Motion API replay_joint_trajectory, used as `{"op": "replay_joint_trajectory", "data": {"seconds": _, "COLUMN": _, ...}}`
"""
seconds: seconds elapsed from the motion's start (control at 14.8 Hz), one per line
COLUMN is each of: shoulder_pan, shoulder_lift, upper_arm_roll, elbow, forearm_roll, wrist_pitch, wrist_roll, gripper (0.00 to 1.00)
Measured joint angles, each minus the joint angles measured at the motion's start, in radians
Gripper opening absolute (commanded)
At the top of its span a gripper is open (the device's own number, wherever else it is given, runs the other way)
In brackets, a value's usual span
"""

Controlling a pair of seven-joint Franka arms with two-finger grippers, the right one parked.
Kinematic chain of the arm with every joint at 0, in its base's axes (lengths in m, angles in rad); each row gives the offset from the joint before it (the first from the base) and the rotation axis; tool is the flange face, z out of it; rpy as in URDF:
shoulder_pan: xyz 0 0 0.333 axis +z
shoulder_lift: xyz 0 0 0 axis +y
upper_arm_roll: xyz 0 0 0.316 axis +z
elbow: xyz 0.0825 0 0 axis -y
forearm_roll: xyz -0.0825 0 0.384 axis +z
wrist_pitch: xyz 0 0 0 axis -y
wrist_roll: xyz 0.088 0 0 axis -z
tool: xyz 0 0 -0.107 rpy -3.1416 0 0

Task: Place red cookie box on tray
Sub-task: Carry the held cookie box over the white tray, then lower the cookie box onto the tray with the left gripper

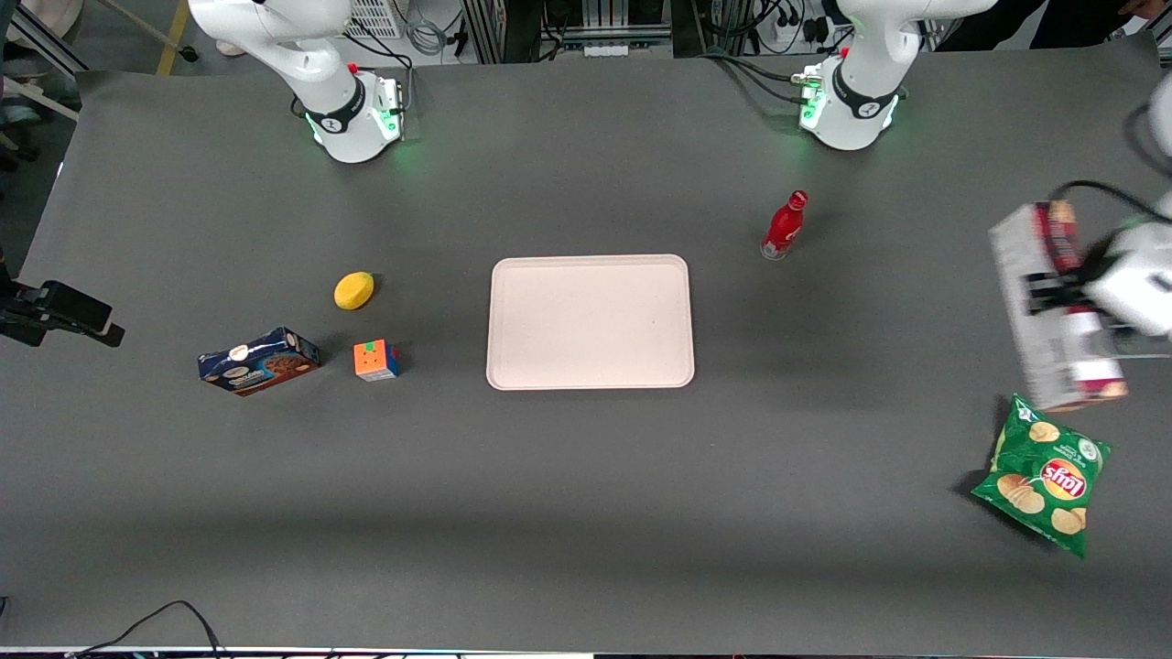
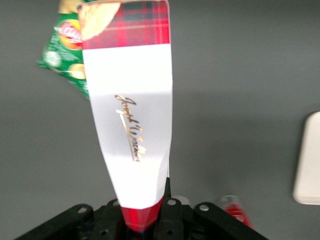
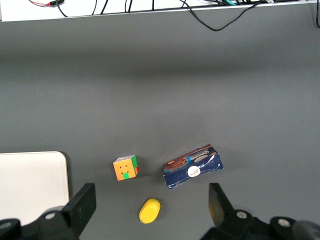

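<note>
At the working arm's end of the table, the gripper (image 1: 1067, 295) is clamped on the red cookie box (image 1: 1053, 311), held off the surface above the green chip bag (image 1: 1044, 474). The box is long and slim, with red tartan ends, a white middle face bearing gold script and one grey-white side. The tray (image 1: 591, 321) lies well apart, mid-table.

The gripper (image 1: 1067, 295) sits at the right edge of the front view, its arm cut off there — the red cookie box (image 1: 1053, 311) it clamps is motion-blurred. In the left wrist view that box (image 2: 132, 125) hides much of the green chip bag (image 2: 62, 45), the frame edge crops the tray (image 2: 309, 160), and the red bottle (image 2: 235, 210) is a blur.
</note>
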Motion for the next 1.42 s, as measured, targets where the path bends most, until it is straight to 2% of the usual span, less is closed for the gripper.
{"op": "replay_joint_trajectory", "data": {"seconds": 0.47, "shoulder_pan": -0.041, "shoulder_lift": 0.07, "upper_arm_roll": -0.307, "elbow": 0.001, "forearm_roll": -0.045, "wrist_pitch": 0.017, "wrist_roll": -0.394, "gripper": 0.22}}
{"op": "replay_joint_trajectory", "data": {"seconds": 0.68, "shoulder_pan": -0.081, "shoulder_lift": 0.101, "upper_arm_roll": -0.397, "elbow": 0.0, "forearm_roll": -0.05, "wrist_pitch": 0.04, "wrist_roll": -0.509, "gripper": 0.24}}
{"op": "replay_joint_trajectory", "data": {"seconds": 1.15, "shoulder_pan": -0.238, "shoulder_lift": 0.121, "upper_arm_roll": -0.478, "elbow": -0.118, "forearm_roll": -0.043, "wrist_pitch": 0.212, "wrist_roll": -0.817, "gripper": 0.23}}
{"op": "replay_joint_trajectory", "data": {"seconds": 1.42, "shoulder_pan": -0.303, "shoulder_lift": 0.126, "upper_arm_roll": -0.513, "elbow": -0.249, "forearm_roll": 0.027, "wrist_pitch": 0.375, "wrist_roll": -0.93, "gripper": 0.24}}
